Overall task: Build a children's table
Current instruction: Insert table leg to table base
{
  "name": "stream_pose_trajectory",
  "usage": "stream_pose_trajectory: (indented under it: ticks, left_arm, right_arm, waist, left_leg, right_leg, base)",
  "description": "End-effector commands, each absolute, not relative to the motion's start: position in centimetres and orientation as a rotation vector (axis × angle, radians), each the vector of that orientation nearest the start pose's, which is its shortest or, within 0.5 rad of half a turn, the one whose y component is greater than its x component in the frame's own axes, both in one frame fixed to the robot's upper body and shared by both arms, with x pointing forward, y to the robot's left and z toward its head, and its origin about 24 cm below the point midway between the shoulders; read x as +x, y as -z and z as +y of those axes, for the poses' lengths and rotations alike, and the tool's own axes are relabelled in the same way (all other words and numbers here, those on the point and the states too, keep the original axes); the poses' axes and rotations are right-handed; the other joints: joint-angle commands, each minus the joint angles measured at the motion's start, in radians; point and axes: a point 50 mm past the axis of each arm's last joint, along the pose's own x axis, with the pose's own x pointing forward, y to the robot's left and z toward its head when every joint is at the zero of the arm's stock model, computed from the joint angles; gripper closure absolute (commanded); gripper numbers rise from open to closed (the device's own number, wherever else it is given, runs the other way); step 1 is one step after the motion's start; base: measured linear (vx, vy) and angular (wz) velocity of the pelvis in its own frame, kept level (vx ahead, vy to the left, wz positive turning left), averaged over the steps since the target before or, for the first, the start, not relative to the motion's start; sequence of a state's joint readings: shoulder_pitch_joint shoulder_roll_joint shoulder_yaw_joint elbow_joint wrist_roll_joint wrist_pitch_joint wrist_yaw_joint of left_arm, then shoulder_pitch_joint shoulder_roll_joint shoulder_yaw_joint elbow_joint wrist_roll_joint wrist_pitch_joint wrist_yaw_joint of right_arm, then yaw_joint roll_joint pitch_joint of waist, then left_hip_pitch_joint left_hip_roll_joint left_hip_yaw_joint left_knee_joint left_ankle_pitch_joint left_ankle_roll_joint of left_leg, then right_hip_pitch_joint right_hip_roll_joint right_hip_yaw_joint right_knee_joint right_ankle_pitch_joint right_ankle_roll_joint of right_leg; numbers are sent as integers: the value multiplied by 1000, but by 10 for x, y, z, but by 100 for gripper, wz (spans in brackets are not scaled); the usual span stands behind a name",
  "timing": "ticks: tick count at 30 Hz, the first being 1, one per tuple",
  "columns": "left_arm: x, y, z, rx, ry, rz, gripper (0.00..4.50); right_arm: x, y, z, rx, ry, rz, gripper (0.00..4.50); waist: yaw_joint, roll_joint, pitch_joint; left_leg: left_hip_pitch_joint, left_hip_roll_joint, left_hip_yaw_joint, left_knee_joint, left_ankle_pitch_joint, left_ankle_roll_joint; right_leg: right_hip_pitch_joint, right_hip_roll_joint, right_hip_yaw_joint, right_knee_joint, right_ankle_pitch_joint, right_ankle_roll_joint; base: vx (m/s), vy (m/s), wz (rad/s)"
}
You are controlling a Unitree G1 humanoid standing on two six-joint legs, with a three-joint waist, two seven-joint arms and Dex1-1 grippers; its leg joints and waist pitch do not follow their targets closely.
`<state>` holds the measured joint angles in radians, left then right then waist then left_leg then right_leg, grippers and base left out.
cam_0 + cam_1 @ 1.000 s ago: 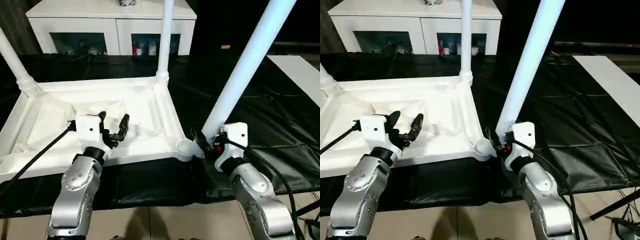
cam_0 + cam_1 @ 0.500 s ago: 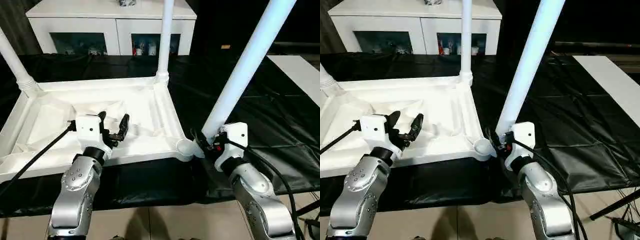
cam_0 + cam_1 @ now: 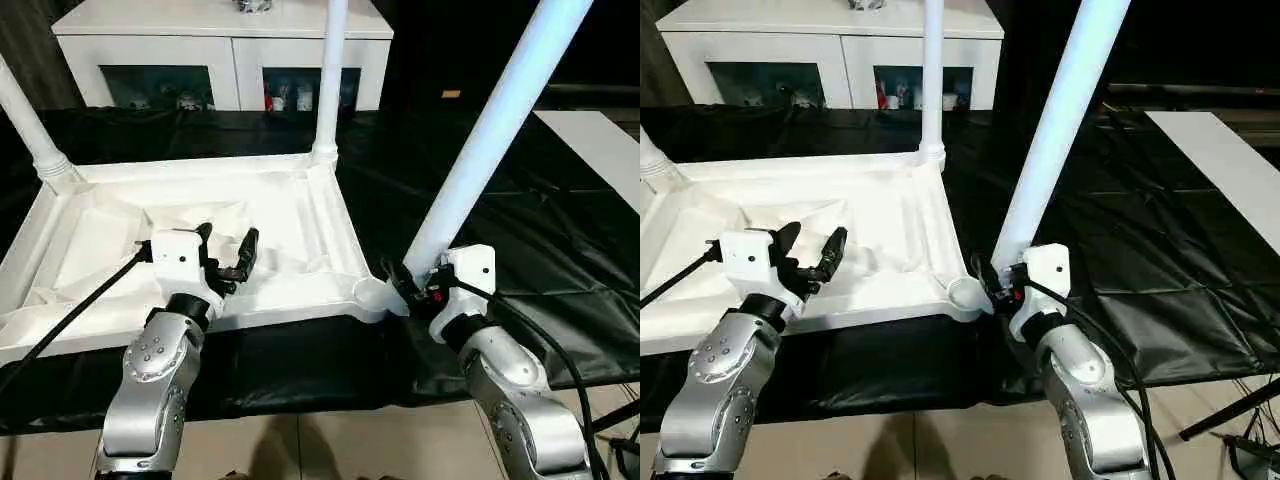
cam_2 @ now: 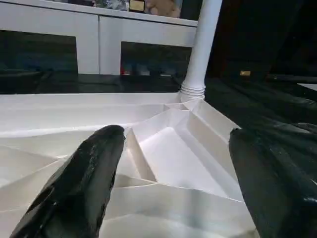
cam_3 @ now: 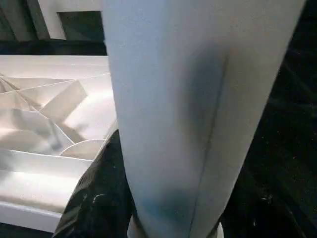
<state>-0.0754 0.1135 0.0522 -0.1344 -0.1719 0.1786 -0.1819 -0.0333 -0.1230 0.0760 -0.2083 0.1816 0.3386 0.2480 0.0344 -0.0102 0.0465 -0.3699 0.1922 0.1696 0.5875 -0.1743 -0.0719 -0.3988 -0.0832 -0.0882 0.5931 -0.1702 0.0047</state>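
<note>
The children's table top (image 3: pixel 90 235) lies upside down, white, its ribbed underside facing up. Two white legs stand upright in its far corners, one at the left (image 3: pixel 30 125) and one at the right (image 3: pixel 329 80). A third leg (image 3: pixel 490 140) leans up to the right, with my right gripper (image 3: pixel 415 282) shut on its lower end. That end hangs just beside the near right corner socket (image 3: pixel 965 292), not in it. My left gripper (image 3: pixel 228 255) hovers open over the ribs near the front rim, its fingers (image 4: pixel 94 168) holding nothing.
A white cabinet with glass doors (image 3: pixel 225 50) stands at the back. A black sheet (image 3: pixel 560 250) covers the work surface, with a white panel (image 3: pixel 600 140) at the far right. Bare floor (image 3: pixel 300 450) lies in front of the sheet's near edge.
</note>
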Motion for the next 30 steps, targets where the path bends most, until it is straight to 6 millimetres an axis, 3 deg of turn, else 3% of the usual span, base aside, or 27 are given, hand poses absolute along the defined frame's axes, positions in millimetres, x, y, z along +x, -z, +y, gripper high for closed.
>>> stream_pose_trajectory:
  ticks: [1, 30]
  left_arm:
    - [265, -79, 164, -42, 182, -45, 69]
    - [265, -79, 164, -42, 182, -45, 69]
  right_arm:
    - [254, -61, -133, 48, -369, 139, 264]
    - [254, -61, -133, 48, -369, 139, 264]
  waist:
    - [1, 5, -49]
    - [1, 5, -49]
  left_leg:
    - [6, 32, -16, -80, -391, -5]
    - [5, 32, -16, -81, -388, -5]
  right_leg:
    - [29, -48, 50, -95, -414, -59]
    - [30, -49, 51, -94, -407, -61]
  base:
    - [0, 0, 0]
    - [0, 0, 0]
